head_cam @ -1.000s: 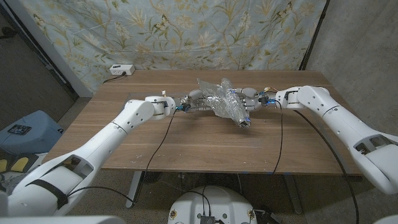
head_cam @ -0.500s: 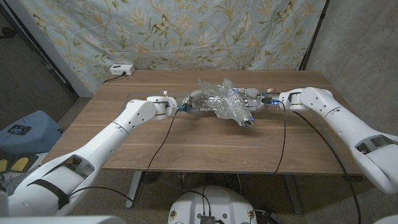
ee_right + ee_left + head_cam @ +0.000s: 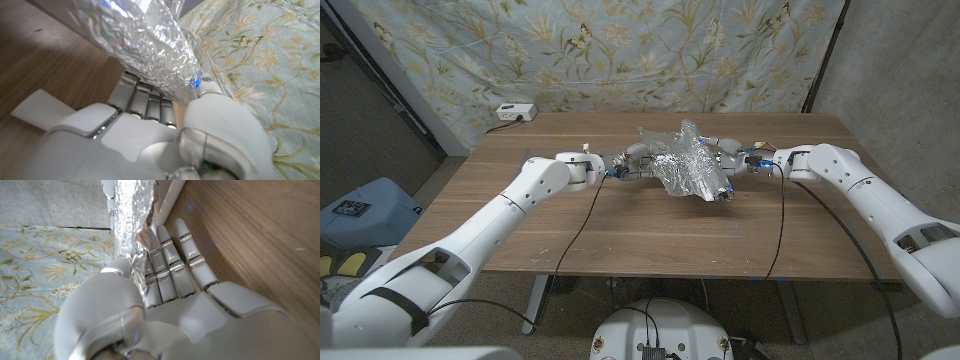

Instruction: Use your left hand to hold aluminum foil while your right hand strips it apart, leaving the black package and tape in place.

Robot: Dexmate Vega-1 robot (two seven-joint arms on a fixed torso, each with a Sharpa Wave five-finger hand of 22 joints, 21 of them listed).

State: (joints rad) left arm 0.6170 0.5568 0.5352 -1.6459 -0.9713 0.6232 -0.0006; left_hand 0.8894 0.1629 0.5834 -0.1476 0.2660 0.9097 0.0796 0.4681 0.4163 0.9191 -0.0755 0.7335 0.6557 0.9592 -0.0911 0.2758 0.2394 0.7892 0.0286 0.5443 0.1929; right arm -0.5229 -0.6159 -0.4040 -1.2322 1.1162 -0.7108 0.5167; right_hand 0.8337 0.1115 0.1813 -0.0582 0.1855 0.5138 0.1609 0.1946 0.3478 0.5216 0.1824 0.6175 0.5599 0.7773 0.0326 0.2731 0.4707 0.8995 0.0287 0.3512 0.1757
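Crumpled silver aluminum foil (image 3: 692, 168), bunched into a long shiny roll, sits near the far middle of the brown wooden table (image 3: 620, 230), and we see it held from both ends. Our white left hand (image 3: 630, 160) pinches one foil edge between thumb and fingers (image 3: 167, 260), while our white right hand (image 3: 728, 155) grips the other side with its fingers (image 3: 145, 102) closed beneath the roll. A dark opening shows at the roll's near end, but we cannot tell what lies inside.
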